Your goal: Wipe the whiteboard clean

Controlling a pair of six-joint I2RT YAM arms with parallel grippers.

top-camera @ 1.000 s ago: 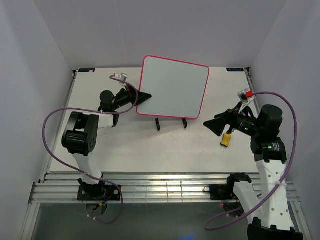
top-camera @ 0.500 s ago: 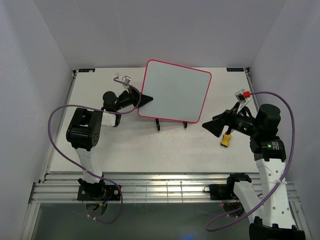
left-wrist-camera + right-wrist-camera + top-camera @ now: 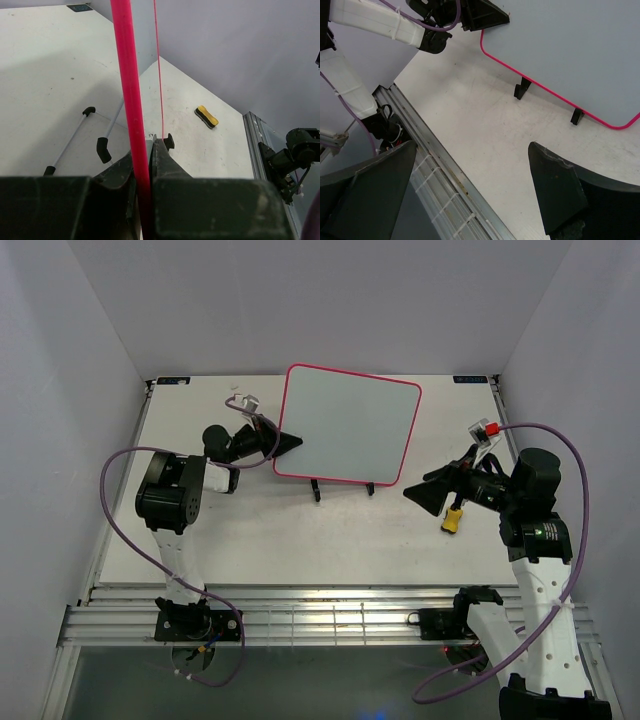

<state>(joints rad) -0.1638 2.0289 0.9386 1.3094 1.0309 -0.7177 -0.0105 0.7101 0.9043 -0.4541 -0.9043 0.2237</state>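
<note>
From above, the whiteboard (image 3: 348, 425) is seen toward the middle of the worktop's (image 3: 270, 530) far edge, its left rim gripped by the left claw (image 3: 292, 443). At the left wrist, that rim is pinched tight between the fingers. At the right wrist, the right claw (image 3: 472, 170) is spread wide, holding nothing.

A plain white desk (image 3: 250, 530) filled the booth floor, pale and lightly scuffed. On it stood the whiteboard (image 3: 350, 425), pink-framed, towards the far side, with its two black clip feet (image 3: 317, 490) down at the surface. Well to the right lay a small yellow eraser (image 3: 452, 519), on its own, apart from the board. Along the near edge ran slotted metal rails (image 3: 330, 615).
</note>
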